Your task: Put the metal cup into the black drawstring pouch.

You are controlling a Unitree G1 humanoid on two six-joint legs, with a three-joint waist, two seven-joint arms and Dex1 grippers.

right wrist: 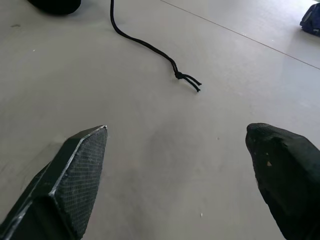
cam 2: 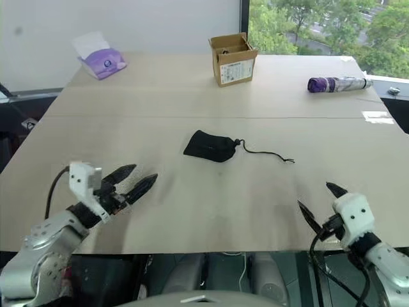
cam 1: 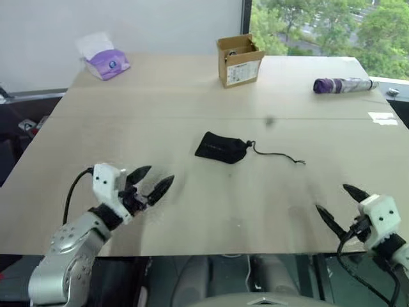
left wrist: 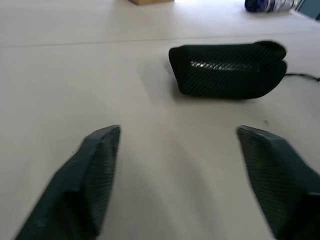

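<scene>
The small soft black drawstring pouch (cam 1: 220, 148) was matt cloth with a fine woven grain, and its thin black cord (cam 1: 278, 155) looked braided, ending in a knot. The broad pale table (cam 1: 192, 211) was smooth, wood-look laminate with a dull sheen. The left gripper (cam 1: 151, 180) and right gripper (cam 1: 337, 204) had black fingers (right wrist: 75, 175) with a cross-hatched, matt texture (rubbery-looking), on glossy white plastic housings. The open brown box (cam 1: 239, 61) was plain matt cardboard.
</scene>
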